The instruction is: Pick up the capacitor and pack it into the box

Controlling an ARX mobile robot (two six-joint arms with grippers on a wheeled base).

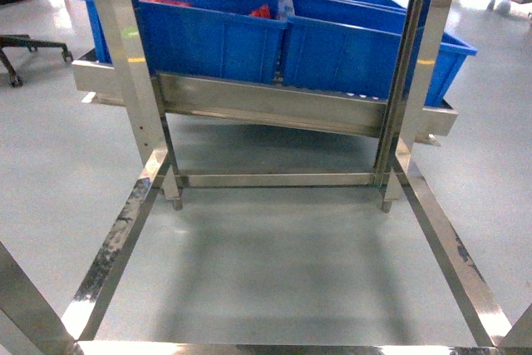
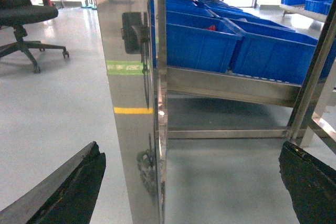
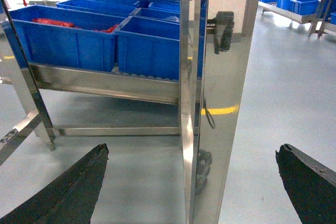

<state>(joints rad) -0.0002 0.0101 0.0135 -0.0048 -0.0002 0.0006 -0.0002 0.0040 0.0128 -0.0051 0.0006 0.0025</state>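
Right now I see both grippers spread wide and holding nothing: the left gripper (image 2: pixel 191 182) and right gripper (image 3: pixel 191 182) face steel rack posts (image 2: pixel 131 98). Blue bins (image 1: pixel 249 31) sit far ahead; neither capacitor nor box shows.

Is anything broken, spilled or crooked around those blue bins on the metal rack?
Nothing stands out. The blue bins sit in tidy rows on the steel rack, which slopes on purpose. The floor beneath looks clean, with no spills. The left claw and right claw are both open and empty.
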